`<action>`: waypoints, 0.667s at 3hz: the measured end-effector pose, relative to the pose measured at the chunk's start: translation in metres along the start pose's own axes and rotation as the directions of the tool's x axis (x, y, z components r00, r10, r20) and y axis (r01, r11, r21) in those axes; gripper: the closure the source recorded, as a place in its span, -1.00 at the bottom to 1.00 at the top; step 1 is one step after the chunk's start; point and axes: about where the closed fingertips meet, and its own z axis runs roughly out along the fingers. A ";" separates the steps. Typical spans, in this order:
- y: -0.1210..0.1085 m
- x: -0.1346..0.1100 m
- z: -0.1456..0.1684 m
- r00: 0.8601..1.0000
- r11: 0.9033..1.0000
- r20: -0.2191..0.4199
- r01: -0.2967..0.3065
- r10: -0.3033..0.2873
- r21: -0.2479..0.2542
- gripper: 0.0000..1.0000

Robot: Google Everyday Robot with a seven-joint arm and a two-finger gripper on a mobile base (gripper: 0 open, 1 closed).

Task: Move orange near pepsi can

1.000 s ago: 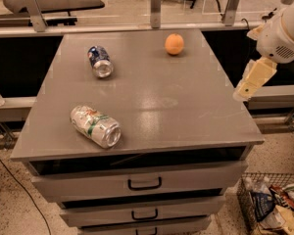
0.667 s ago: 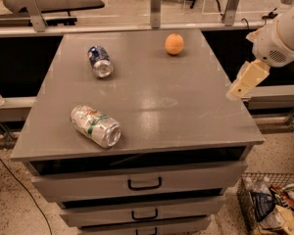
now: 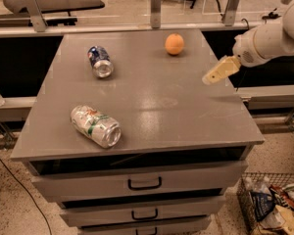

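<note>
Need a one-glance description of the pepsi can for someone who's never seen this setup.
On the grey cabinet top, look far left: the pepsi can lies on its side there, left of the orange. The hand hovers by the top's right edge, away from both. This can is dark blue, unlike the silver-white can with green marks lying nearer the front.

On the bench (image 3: 186, 111), the orange (image 3: 174, 44) lies back right and the pepsi can (image 3: 100, 61) back left, well apart; a second can (image 3: 96, 126) lies front left. The tool (image 3: 218, 71) hangs over the bench's right edge, before the orange
</note>
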 end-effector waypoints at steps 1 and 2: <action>-0.026 -0.011 0.043 0.990 0.995 0.105 -0.097 0.096 0.008 -1.00; -0.047 -0.022 0.082 0.966 0.984 0.188 -0.177 0.175 -0.004 -1.00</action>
